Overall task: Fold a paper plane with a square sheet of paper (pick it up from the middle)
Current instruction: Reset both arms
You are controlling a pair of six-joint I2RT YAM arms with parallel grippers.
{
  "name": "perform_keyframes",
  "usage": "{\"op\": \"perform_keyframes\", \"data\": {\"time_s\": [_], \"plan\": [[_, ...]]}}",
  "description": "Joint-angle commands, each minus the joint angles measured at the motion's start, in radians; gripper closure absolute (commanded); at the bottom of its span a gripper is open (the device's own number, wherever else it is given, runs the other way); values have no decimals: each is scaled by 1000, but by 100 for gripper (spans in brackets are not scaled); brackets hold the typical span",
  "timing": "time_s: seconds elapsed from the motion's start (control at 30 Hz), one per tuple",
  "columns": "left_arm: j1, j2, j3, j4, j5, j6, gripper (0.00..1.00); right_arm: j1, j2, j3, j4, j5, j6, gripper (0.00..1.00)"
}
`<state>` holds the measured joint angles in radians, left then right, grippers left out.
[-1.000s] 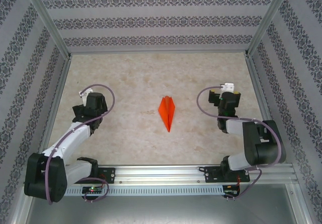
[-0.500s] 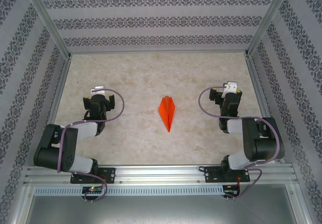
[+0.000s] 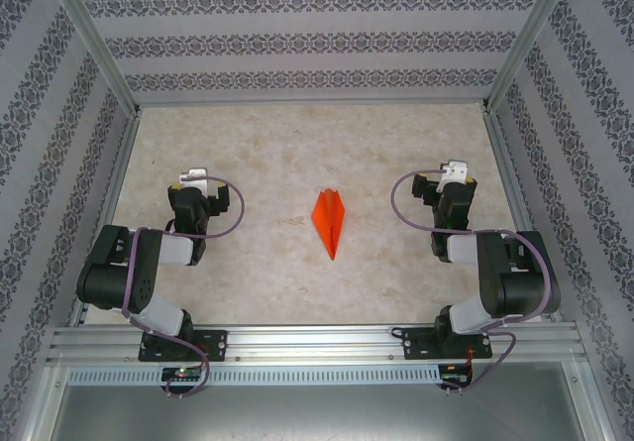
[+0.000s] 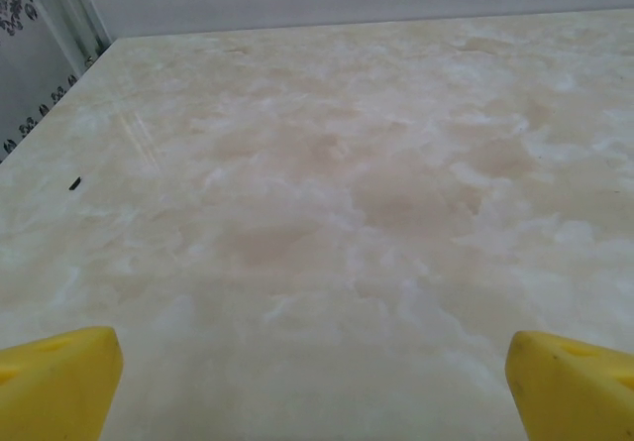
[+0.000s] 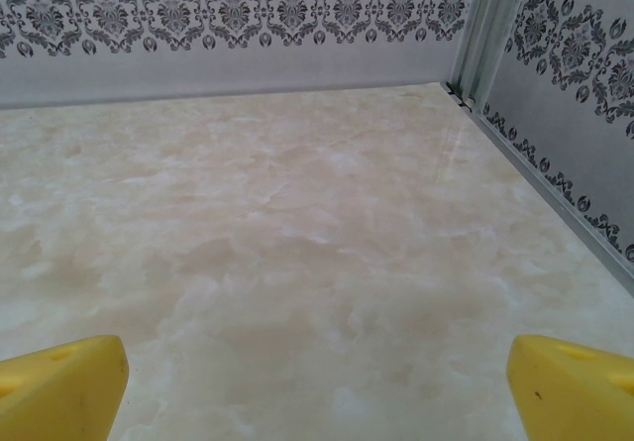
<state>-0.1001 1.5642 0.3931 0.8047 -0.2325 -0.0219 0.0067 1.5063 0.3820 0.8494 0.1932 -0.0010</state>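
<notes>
Left gripper is sitting wide open, gripping nothing. Its yellow fingertips are hanging far apart over the marble-look table. The paper plane is lying flat on that table, well off to the left gripper's right, roughly midway between the two grippers, with its narrow tip pointing back toward the arm bases. Right gripper is gaping just as wide and holding nothing either, with the plane sitting well off to its left and the patterned wall facing it.
</notes>
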Motion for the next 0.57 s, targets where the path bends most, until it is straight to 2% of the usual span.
{"op": "perform_keyframes", "data": {"time_s": [0.0, 0.53], "plan": [[9, -5, 3, 58, 45, 28, 0, 6, -7, -5, 43, 9, 12, 2], [16, -3, 15, 40, 107, 42, 0, 4, -8, -3, 40, 2, 13, 2]]}}
